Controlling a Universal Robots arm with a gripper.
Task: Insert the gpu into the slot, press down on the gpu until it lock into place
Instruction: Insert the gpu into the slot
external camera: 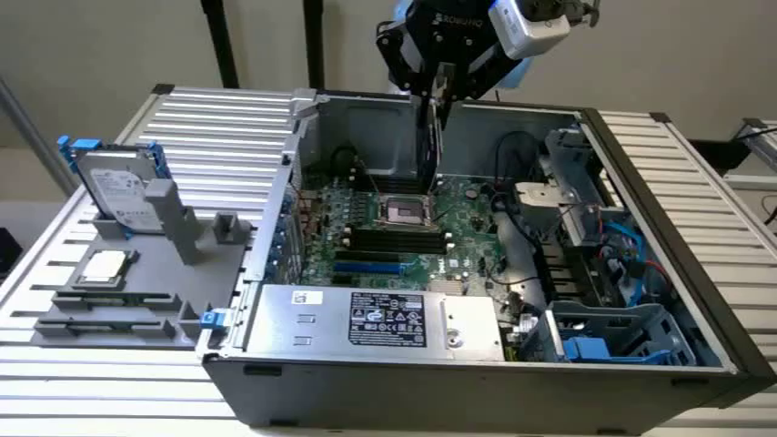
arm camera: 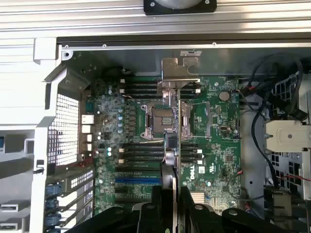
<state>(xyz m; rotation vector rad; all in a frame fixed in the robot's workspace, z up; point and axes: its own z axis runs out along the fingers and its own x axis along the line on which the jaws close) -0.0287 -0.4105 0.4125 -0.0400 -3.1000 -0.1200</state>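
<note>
Fingers [arm camera: 150, 213] of the gripper [external camera: 438, 91] are clamped on the gpu [external camera: 428, 146], which hangs edge-on straight below them; its long axis looks to run down away from the fingers, with the metal bracket [arm camera: 180, 73] at the far end. The card is in the air over the motherboard [external camera: 413, 218], not in any slot, and the blue slot [arm camera: 138, 179] lies off to one side of it. The case [external camera: 656, 182] holds the board, PSU box [external camera: 377, 319] and cables [arm camera: 257, 111].
</note>
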